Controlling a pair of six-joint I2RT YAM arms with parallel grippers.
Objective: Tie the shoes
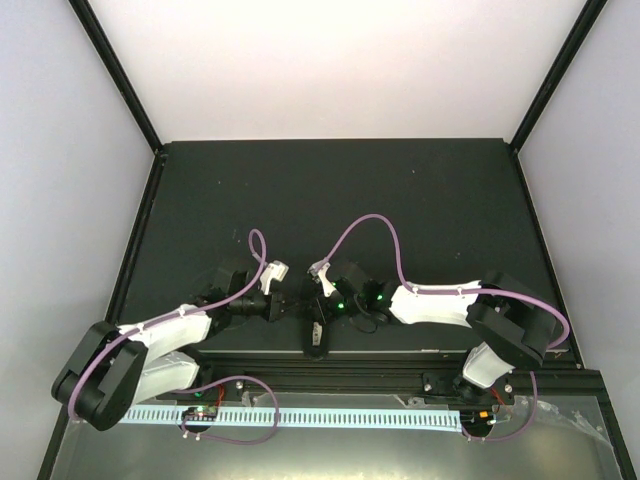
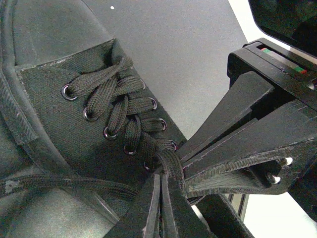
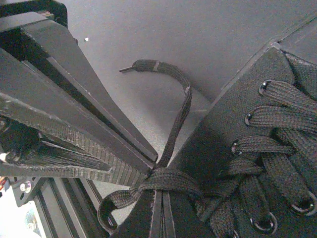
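Observation:
A small black shoe (image 1: 316, 338) lies on the black mat near its front edge, between my two grippers. In the left wrist view the shoe (image 2: 59, 134) fills the left half, its crossed laces (image 2: 116, 106) running down to my left gripper (image 2: 159, 174). That gripper is shut, with a lace strand (image 2: 173, 166) curling out of its tips. The right gripper (image 2: 247, 144) shows beside it. In the right wrist view my right gripper (image 3: 160, 192) is shut with a lace (image 3: 163, 179) lying across its tips. A free lace end (image 3: 173, 79) arcs up over the mat beside the shoe (image 3: 237, 124).
The black mat (image 1: 400, 200) covers the table between white walls. A metal rail with a white slotted strip (image 1: 330, 417) runs along the near edge. Purple cables (image 1: 375, 222) loop over both arms. The two grippers (image 1: 296, 306) (image 1: 324, 304) meet close together above the shoe.

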